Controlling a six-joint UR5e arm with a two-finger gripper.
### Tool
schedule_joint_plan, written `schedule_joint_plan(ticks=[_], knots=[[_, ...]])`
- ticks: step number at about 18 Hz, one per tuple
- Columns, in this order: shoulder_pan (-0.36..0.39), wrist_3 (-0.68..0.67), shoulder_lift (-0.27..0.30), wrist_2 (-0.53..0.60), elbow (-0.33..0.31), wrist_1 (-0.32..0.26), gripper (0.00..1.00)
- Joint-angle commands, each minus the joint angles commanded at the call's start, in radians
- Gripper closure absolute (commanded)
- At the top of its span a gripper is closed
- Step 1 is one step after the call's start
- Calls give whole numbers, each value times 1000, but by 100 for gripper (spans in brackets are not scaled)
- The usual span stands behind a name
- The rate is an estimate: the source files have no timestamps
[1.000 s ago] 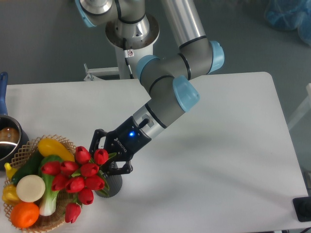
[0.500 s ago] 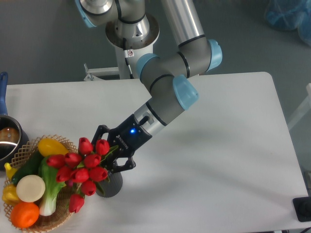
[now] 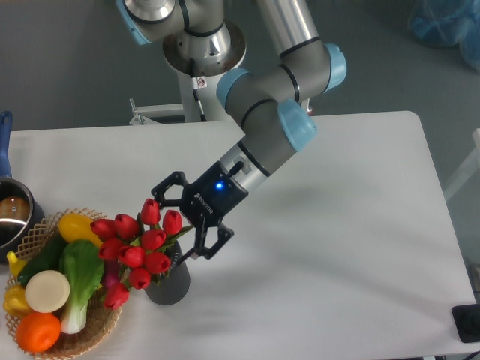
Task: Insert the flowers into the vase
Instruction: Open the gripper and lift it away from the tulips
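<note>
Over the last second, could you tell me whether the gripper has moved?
Yes. The gripper has moved up and right in the image, away from the basket, which stayed put.

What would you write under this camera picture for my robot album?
Robot's open fingers beside red tulips leaning in a dark vase, next to a vegetable basket.

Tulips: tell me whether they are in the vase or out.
In. The tulips have their stems running down into the mouth of the dark vase, blooms leaning left; the gripper has its fingers spread.
</note>
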Motion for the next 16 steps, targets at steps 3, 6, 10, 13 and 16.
schedule_joint_plan(ticks=[3,6,10,13,16], knots=[[23,17,35,38,-5,0,0],[48,61,92,177,0,0,0],[54,121,170,501,-3,-2,0],[54,196,190,675,-5,-2,0],[68,193,190,788,1,-6,0]])
